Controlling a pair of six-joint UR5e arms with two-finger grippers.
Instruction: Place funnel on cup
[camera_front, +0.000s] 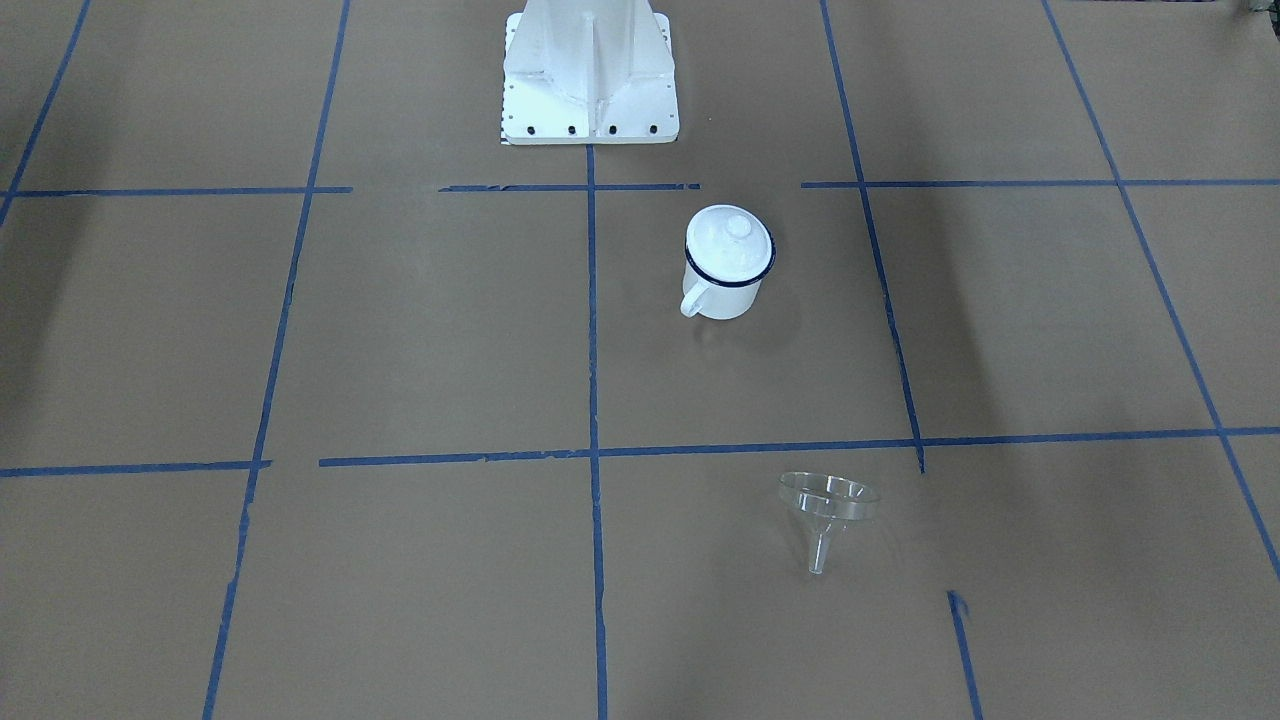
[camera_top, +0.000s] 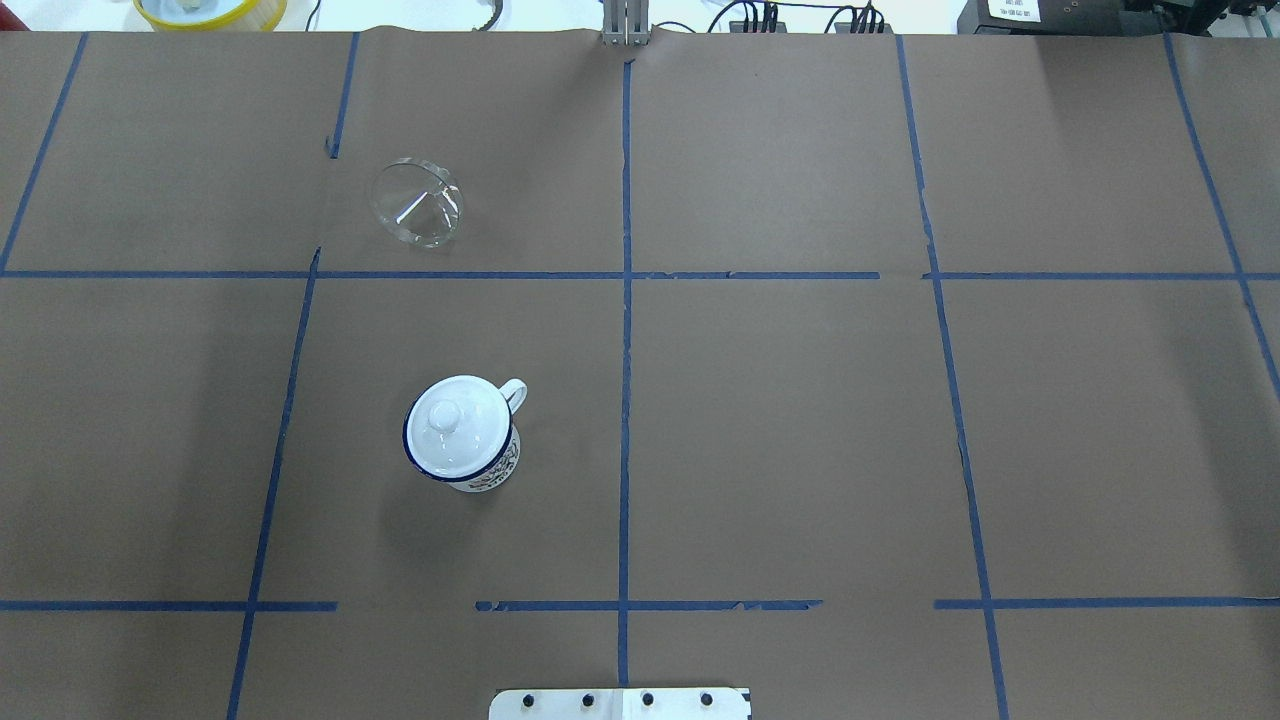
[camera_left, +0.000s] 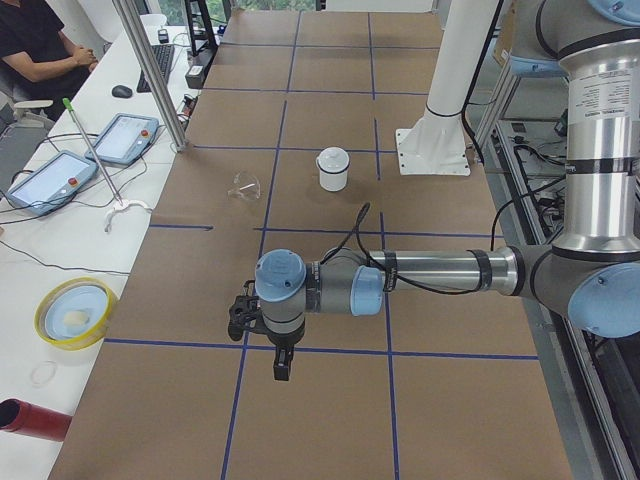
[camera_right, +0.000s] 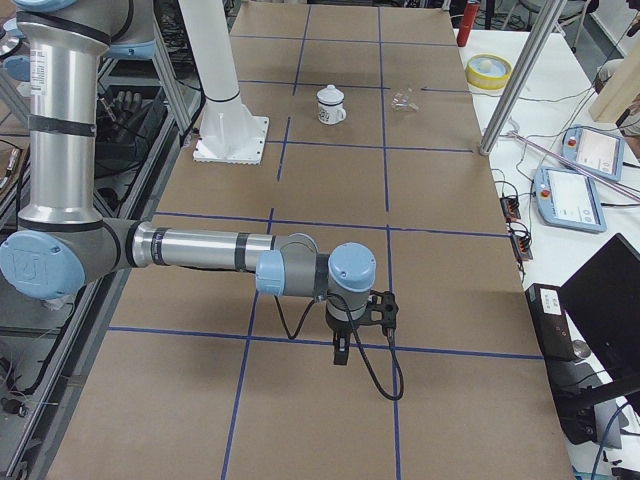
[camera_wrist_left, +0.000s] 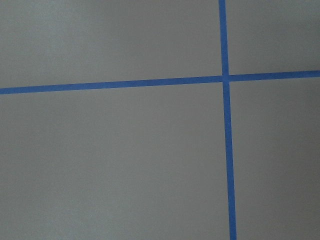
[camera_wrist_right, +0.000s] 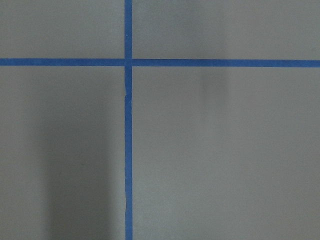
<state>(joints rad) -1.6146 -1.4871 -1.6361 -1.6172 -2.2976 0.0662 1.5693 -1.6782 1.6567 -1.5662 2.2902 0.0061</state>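
Note:
The cup is a white mug with a dark blue rim, standing upright near the table's middle with a round white knobbed lid on top. It also shows in the overhead view. The clear funnel lies on its side on the brown paper, apart from the cup and farther from the robot; it also shows in the overhead view. My left gripper hangs over bare paper far from both. My right gripper hangs over the table's other end. I cannot tell whether either is open or shut.
The robot's white base plate stands behind the cup. A metal post, two pendants and a yellow-rimmed bowl sit on the white bench past the far edge. Blue tape lines grid the paper.

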